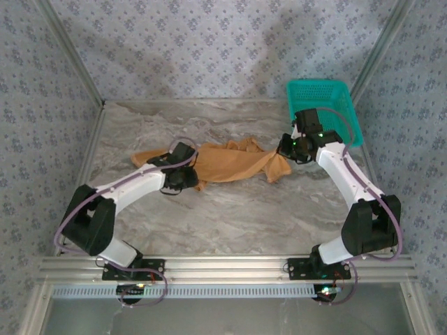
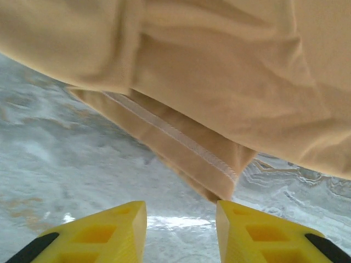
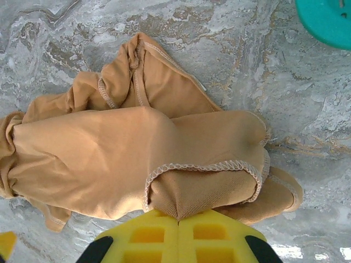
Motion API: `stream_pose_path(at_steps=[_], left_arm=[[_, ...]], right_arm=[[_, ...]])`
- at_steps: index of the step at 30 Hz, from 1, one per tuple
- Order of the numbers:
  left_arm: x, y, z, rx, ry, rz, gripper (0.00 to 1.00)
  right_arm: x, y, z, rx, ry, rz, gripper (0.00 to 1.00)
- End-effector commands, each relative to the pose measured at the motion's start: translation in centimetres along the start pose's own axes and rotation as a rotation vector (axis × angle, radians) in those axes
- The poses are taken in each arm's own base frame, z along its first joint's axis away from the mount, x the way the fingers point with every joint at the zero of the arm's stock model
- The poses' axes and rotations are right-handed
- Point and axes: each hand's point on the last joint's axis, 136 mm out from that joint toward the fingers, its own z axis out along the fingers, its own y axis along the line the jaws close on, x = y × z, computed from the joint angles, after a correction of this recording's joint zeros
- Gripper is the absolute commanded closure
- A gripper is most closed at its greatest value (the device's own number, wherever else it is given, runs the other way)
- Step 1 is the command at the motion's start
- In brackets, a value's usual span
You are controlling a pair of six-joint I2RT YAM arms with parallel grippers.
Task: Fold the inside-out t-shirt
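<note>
The inside-out t-shirt (image 1: 234, 162) lies bunched in a long orange-tan strip across the middle of the marble table. My left gripper (image 1: 190, 164) is at its left part. In the left wrist view the left gripper (image 2: 181, 211) stands open, with only table between its yellow fingers. A stitched hem corner of the t-shirt (image 2: 219, 71) hangs just ahead of the right fingertip (image 2: 230, 211). My right gripper (image 1: 285, 148) is at the shirt's right end. In the right wrist view the right gripper (image 3: 179, 219) is shut on a fold of the t-shirt (image 3: 109, 148) beside an overlocked seam.
A teal plastic basket (image 1: 325, 94) stands at the back right corner, just behind the right wrist, and its rim (image 3: 329, 19) shows in the right wrist view. Patterned walls and metal rails (image 1: 91, 139) enclose the table (image 1: 230, 216). Bare marble lies in front of the shirt.
</note>
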Motion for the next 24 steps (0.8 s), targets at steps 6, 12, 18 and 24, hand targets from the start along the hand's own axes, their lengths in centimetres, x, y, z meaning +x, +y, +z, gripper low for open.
stream_pose_path(at_steps=[6,12,18,24], left_arm=[[0.2,-3.5,2.8,0.025,0.017,-0.001,0.61],[0.1,-2.6,4.8,-0.065,0.027,0.017,0.61],[-0.8,-2.3,3.8,-0.119,-0.001,0.047,1.00],[-7.6,-1.8,-7.0,-0.123,-0.170,0.083,1.00]], right_arm=[[-0.3,0.7,-0.6,-0.029,0.009,0.000,1.00],[0.0,0.9,-0.7,-0.039,0.020,-0.013,1.00],[0.1,0.9,-0.6,-0.044,0.026,-0.019,1.00],[-2.2,1.0,-3.6,-0.048,-0.028,-0.019,1.00]])
